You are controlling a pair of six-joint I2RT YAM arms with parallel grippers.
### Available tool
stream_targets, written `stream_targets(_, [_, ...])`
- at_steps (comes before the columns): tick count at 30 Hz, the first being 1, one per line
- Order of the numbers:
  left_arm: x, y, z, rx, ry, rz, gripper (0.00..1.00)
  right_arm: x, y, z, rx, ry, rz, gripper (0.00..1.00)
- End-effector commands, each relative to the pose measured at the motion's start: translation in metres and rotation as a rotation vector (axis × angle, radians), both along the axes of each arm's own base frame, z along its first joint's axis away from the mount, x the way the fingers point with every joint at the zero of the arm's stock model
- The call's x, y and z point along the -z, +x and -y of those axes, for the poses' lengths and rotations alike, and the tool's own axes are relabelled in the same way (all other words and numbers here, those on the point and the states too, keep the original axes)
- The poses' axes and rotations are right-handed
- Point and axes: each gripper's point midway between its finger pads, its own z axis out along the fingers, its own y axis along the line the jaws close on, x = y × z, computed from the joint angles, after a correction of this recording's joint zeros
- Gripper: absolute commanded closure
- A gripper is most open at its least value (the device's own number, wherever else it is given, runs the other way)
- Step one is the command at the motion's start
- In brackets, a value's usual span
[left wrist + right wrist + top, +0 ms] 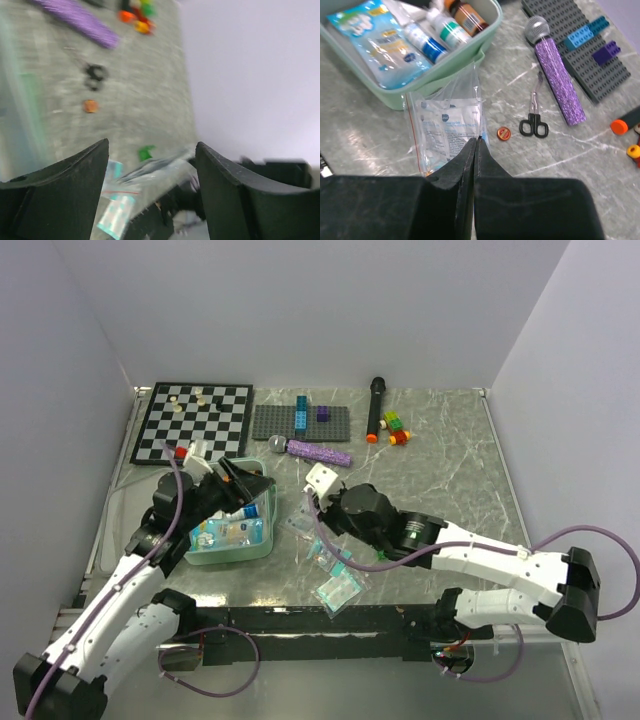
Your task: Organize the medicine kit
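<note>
The mint-green medicine kit (262,540) lies open at the near left, and its rim (445,70) also shows in the right wrist view. Inside it are a blue-and-white pouch (375,42) and small bottles (445,27). My right gripper (476,140) is shut on a clear zip bag (445,125) of white packets. The bag stands just outside the kit's right wall. My left gripper (152,150) hovers over the kit's far side (240,478), open with nothing between its fingers. Its view is blurred.
Loose clear bags (335,590) lie on the table right of the kit. Behind stand a chessboard (195,420), a grey studded plate (300,422), a purple microphone (557,80), small scissors (534,122), an orange cap (504,133), a black microphone (375,410) and coloured bricks (397,428).
</note>
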Motion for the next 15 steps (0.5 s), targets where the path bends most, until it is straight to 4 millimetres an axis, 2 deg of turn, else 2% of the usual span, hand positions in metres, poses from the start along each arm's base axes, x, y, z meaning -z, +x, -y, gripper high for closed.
stream_targets(1, [-0.078,-0.037,0.044,0.378,-0.130,0.390,0.25,-0.044,-0.018,-0.007,-0.113,0.149,0.039,1.00])
stream_targets(5, [-0.090,-0.053,0.047,0.477,-0.053,0.527,0.25,-0.054,-0.040,-0.003,-0.192,0.191,-0.016,1.00])
stream_targets(10, [-0.077,-0.069,0.045,0.554,0.058,0.639,0.25,-0.062,-0.063,-0.001,-0.287,0.238,-0.132,1.00])
stream_targets(15, [-0.073,-0.078,0.047,0.609,0.082,0.743,0.26,-0.068,-0.073,-0.004,-0.325,0.269,-0.166,1.00])
